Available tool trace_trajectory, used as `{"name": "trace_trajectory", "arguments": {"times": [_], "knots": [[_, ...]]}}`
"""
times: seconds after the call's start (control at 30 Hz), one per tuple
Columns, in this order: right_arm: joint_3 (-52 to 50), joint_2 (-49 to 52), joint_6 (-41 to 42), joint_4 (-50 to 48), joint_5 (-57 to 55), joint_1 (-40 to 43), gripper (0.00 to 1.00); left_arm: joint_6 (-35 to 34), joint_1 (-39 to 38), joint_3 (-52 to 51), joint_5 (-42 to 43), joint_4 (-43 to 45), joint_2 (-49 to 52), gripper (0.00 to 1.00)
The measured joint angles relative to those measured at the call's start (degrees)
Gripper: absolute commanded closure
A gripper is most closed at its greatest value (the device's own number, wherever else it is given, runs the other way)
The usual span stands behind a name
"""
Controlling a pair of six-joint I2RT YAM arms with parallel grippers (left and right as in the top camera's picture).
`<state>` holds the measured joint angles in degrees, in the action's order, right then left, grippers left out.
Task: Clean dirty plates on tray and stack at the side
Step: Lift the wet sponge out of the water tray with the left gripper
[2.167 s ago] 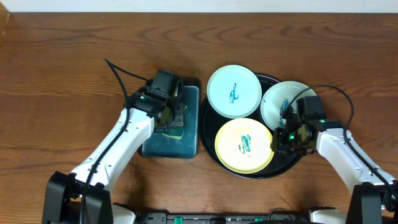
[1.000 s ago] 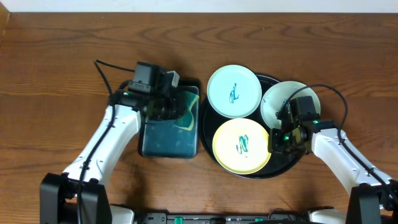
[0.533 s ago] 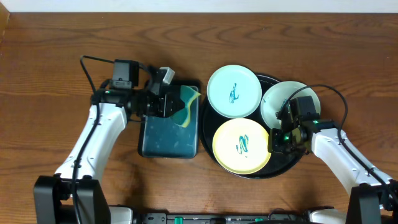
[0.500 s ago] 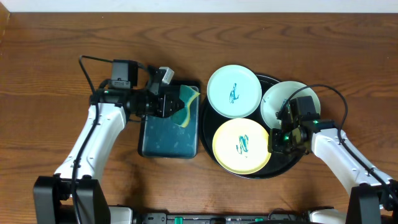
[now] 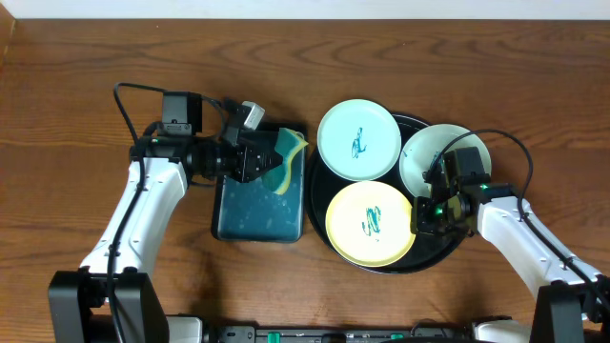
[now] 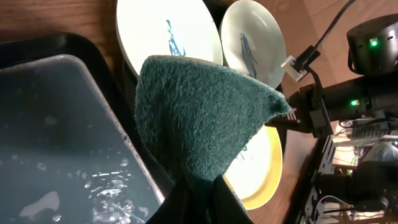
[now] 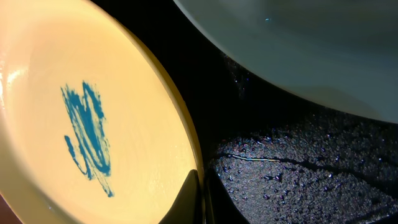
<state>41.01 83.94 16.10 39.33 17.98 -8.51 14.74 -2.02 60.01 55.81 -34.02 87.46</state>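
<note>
The black tray (image 5: 405, 269) is packed: mint plate (image 5: 358, 140), white plate (image 5: 421, 157) and yellow plate (image 5: 372, 224) leave only narrow gaps between their rims. The right gripper (image 5: 429, 211), jaws clamped on the yellow plate's right rim, blocks that side, while the left gripper (image 5: 262, 160) and its sponge (image 5: 286, 157) hang over the teal tray (image 5: 253, 214). Bare table (image 5: 76, 57) lies open far left and along the back.

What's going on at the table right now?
The left gripper holds a green sponge over the edge of the wet teal tray. The right gripper pinches the rim of the yellow plate on the black tray. It, the mint plate and the white plate all show teal marks.
</note>
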Motion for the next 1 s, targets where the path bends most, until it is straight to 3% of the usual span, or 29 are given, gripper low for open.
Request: {"name": "trace_trajectory", "arguments": {"times": [1.0], "knots": [[0.0, 0.0, 0.0, 0.0, -0.2, 0.0, 0.99, 1.8, 0.0, 0.0, 0.7, -0.1, 0.0, 0.93]]}}
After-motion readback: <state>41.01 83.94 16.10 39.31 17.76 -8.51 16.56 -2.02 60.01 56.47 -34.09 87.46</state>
